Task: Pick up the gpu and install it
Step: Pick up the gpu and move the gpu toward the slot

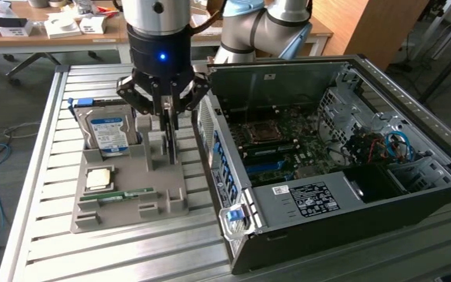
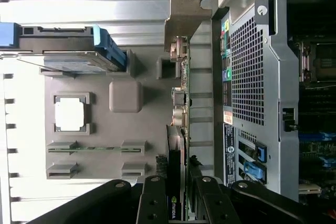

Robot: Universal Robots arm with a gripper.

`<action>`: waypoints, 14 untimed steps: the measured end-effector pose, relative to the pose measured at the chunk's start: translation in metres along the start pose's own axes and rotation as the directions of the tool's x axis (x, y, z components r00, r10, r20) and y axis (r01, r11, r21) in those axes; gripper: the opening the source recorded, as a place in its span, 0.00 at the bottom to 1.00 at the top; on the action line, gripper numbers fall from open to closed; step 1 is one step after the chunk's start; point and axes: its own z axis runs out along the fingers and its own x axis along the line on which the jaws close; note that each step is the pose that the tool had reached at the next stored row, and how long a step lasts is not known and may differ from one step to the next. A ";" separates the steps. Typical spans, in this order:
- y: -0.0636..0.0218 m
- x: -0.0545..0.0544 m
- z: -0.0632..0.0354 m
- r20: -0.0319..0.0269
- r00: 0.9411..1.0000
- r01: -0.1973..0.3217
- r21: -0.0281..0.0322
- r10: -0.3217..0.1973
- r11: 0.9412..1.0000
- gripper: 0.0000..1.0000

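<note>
Going from the exterior view's left: on the slatted metal table (image 1: 41, 176) lies a grey holder tray (image 1: 131, 170). A silver, blue-labelled hard drive (image 1: 108, 132) leans upright at its far end. Nearer me a square processor chip (image 1: 100, 178) sits in its recess, with a slim green memory stick (image 1: 118, 194) standing on its long edge just below it. At the tray's edge nearest the computer, the gpu (image 1: 171, 147) stands on its long edge in a slot. The gripper (image 1: 167, 120) is down over it from above, its fingers (image 2: 152, 200) clamped on either face of the card (the wrist view shows them snug against it). The card's pale bracket (image 2: 184, 14) juts out past them. Just beside the tray, on the exterior view's right, the opened computer case (image 1: 304, 200) lies on its side with the motherboard (image 1: 280, 141) exposed.
</note>
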 end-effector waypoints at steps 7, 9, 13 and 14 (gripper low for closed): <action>0.0012 -0.001 -0.0271 0.000 1.000 0.000 0.000 0.000 1.000 0.26; 0.0014 -0.001 -0.0315 0.000 1.000 0.000 0.000 0.000 1.000 0.26; 0.0018 -0.001 -0.0401 0.000 1.000 0.000 0.000 0.000 1.000 0.26; 0.0019 -0.001 -0.0422 0.000 1.000 0.000 0.000 0.000 1.000 0.26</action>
